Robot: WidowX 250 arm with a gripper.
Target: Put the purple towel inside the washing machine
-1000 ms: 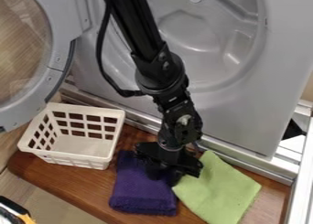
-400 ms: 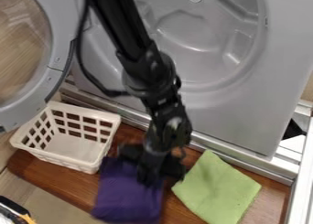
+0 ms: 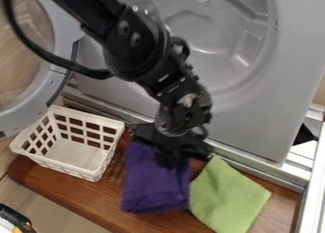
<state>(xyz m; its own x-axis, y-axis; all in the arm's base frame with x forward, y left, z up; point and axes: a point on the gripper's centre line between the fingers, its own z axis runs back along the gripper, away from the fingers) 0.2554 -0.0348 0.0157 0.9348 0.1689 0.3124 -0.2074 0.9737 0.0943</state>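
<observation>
The black gripper (image 3: 170, 159) is low over the wooden surface, in front of the washing machine's opening, shut on the upper part of the purple towel (image 3: 154, 187). The folded towel hangs down from it toward the front, its lower right side by the green cloth. The gripper hides part of the towel's top edge. Behind the arm, the grey washing machine (image 3: 254, 114) has its round opening uncovered, and its round door (image 3: 60, 68) stands swung out to the left.
A white plastic basket (image 3: 75, 153) stands left of the towel on the wooden board (image 3: 82, 191). To the right lies a green cloth (image 3: 228, 199). Metal rails (image 3: 270, 172) run along the machine's base. A dark and orange object (image 3: 14, 218) is at the lower left.
The gripper and purple towel first shifted left, then back right and up the view, away from the front edge. The basket has moved slightly left.
</observation>
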